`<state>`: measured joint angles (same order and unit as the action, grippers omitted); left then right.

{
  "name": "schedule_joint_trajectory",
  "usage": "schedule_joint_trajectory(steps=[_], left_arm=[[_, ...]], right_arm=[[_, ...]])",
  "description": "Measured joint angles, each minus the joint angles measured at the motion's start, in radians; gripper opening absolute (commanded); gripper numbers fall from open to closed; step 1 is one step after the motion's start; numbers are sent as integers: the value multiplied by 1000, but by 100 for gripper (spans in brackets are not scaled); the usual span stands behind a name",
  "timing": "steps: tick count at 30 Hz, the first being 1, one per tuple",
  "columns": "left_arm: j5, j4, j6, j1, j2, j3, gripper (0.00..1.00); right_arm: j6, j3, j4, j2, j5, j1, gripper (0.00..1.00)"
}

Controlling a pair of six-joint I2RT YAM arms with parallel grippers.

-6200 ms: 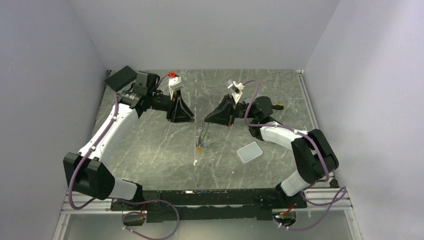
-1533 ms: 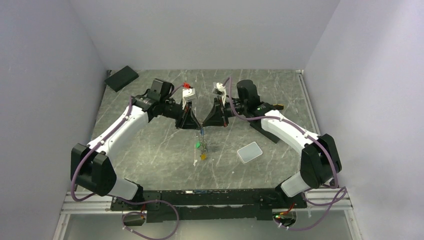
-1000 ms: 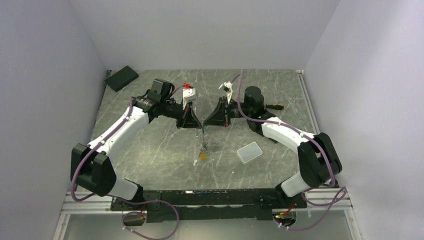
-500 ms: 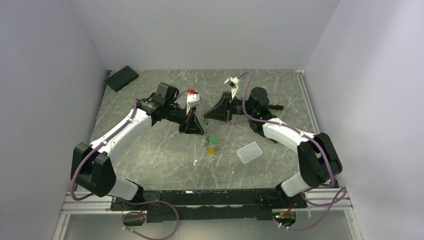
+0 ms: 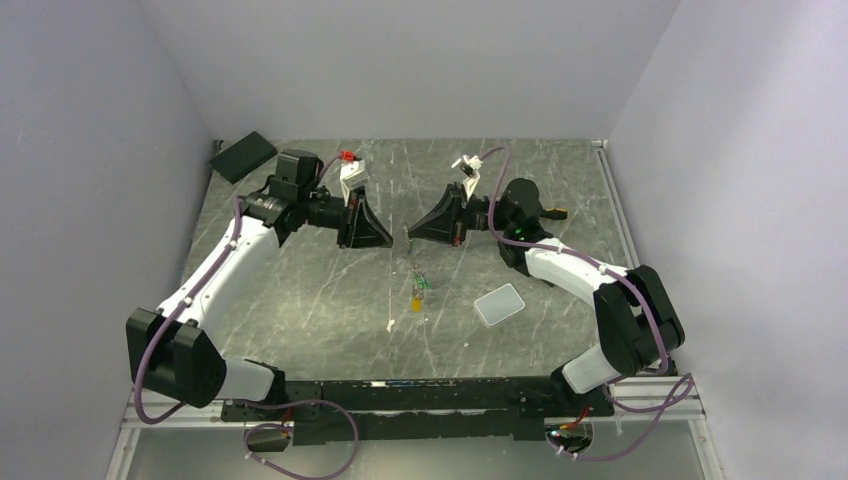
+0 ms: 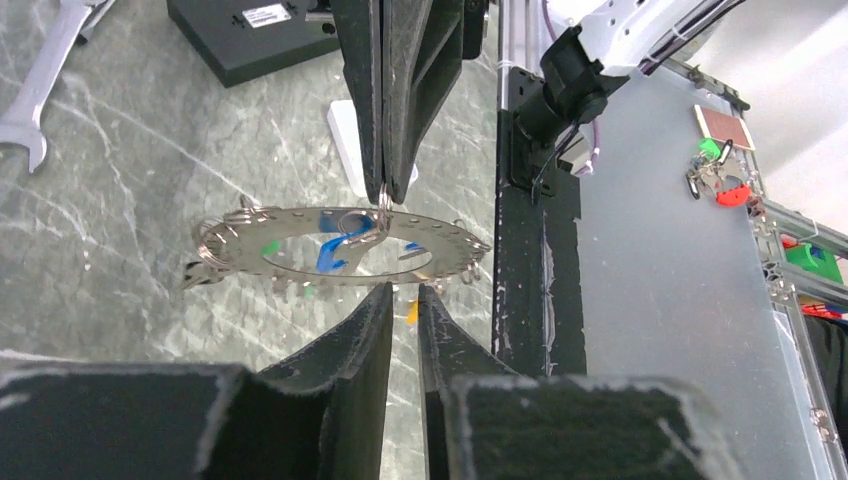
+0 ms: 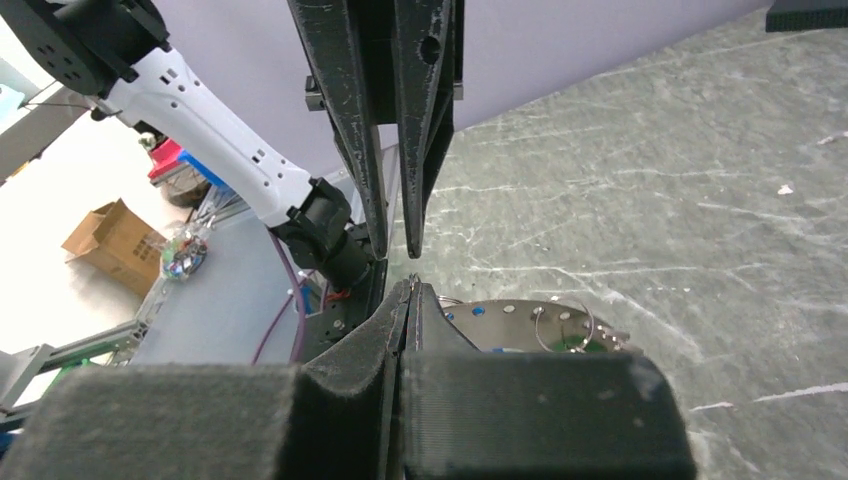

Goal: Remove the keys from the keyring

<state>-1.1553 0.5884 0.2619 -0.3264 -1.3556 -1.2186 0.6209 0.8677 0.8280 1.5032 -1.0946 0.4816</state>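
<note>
Walls point(image 5: 400, 70): pale lilac.
Table point(image 5: 300, 290): grey-green marbled, under the right gripper point(image 5: 408, 238).
Right gripper: clamped on keyring point(image 6: 290, 224) rim.
Left gripper point(image 5: 389, 243): facing right gripper, narrowly parted, empty.
Keyring: dangling from right gripper, long axis toward table's near edge.

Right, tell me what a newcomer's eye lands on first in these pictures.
The keyring, toothed with small keys and showing a blue tag, hangs in the air over the middle of the dark marbled table. It is pinched by the shut right end effector. The left end effector faces it tip to tip, its jaws slightly apart with nothing between them.
</note>
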Motion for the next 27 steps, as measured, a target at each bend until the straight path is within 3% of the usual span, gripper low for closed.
schedule_joint_trajectory(steps=[11, 27], left_arm=[[-71, -286, -275, 2, -5, 75, 23], [-135, -507, -455, 2, -16, 137, 25]], right_arm=[[105, -13, 136, 0, -5, 6, 0], [160, -13, 188, 30, 10, 19, 0]])
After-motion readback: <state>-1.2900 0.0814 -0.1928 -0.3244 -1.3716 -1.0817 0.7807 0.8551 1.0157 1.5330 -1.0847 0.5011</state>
